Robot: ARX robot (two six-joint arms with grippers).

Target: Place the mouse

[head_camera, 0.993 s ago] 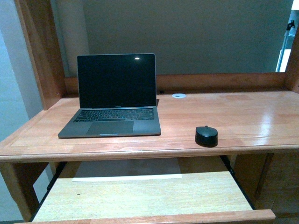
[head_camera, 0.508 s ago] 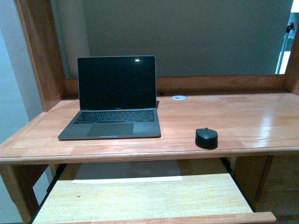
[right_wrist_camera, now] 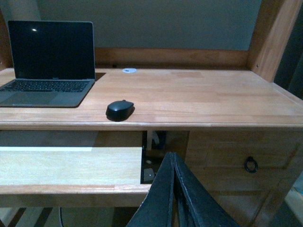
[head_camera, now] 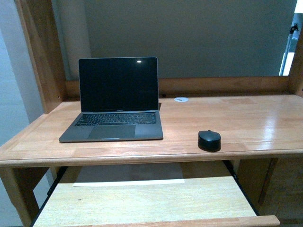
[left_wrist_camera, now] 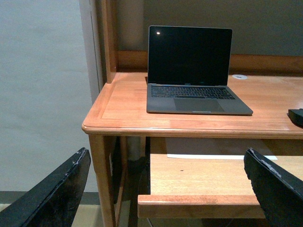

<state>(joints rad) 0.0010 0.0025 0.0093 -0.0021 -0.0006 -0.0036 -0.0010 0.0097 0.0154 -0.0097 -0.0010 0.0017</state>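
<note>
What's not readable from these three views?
- Mouse: in the left wrist view only a sliver shows, cut by the frame edge.
- Laptop: screen dark in all views; key legends too small to read.
- White disc at the desk's back: too small to identify.
- Behind the pull-out tray: shadowed by the desk top.
- Right gripper blocks the floor below in the right wrist view.

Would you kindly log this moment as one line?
mouse: on desktop, unheld | left claw: open | right claw: shut, empty | laptop: open
</note>
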